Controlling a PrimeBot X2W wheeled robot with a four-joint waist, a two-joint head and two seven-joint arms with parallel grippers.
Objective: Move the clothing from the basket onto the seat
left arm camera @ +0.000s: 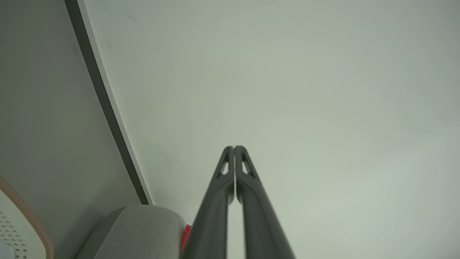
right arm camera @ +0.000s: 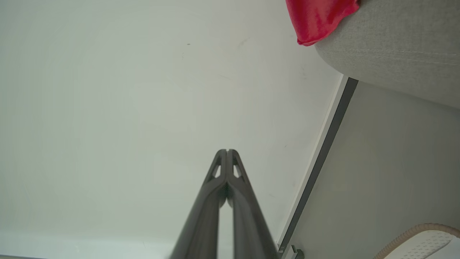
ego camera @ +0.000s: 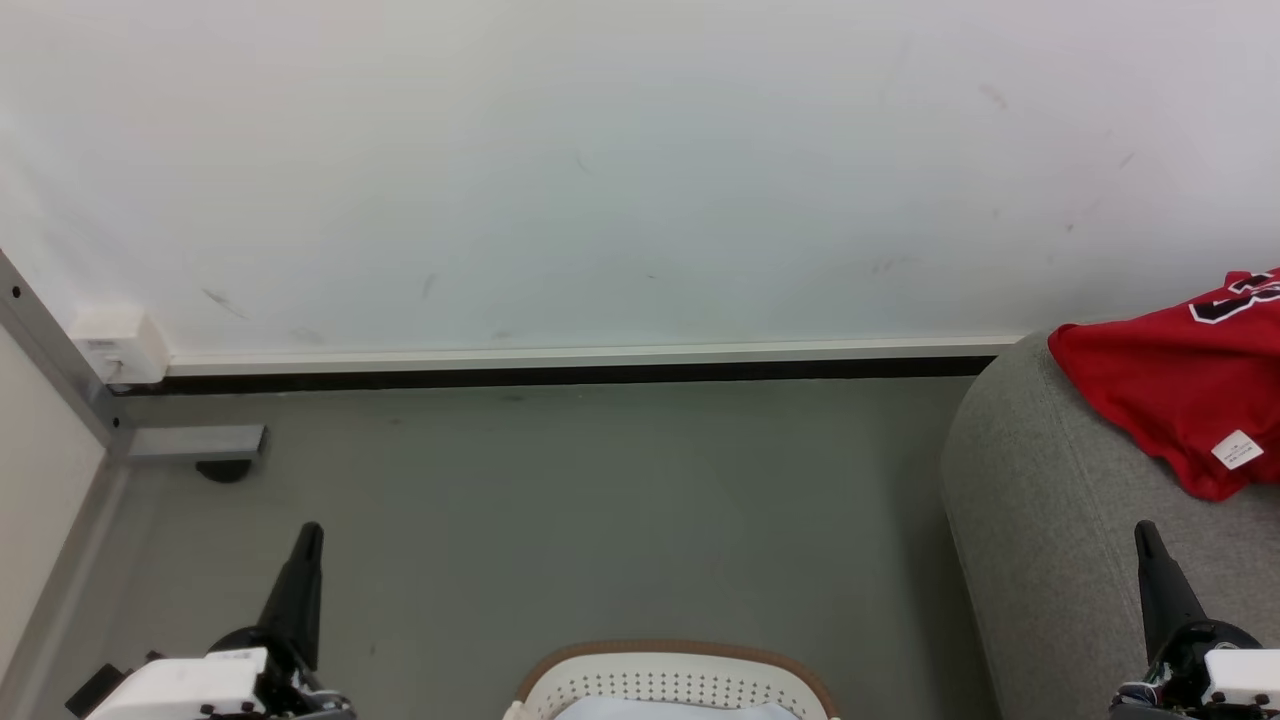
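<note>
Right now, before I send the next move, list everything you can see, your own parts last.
jersey: one, red with a white tag, lying on the seat at the right
seat: one, light grey, right side, against the wall
basket: one, cream with a brown rim, bottom centre, on the floor
pale item: one, bluish white, inside the basket; cannot tell what it is
box: one, white, low on the wall, far left
metal bar: one, grey, at floor level below the box
wall: one, white, across the back
floor: one, grey
left fingers: two, dark, shut, lower left, holding nothing
right fingers: two, dark, shut, lower right, holding nothing
</note>
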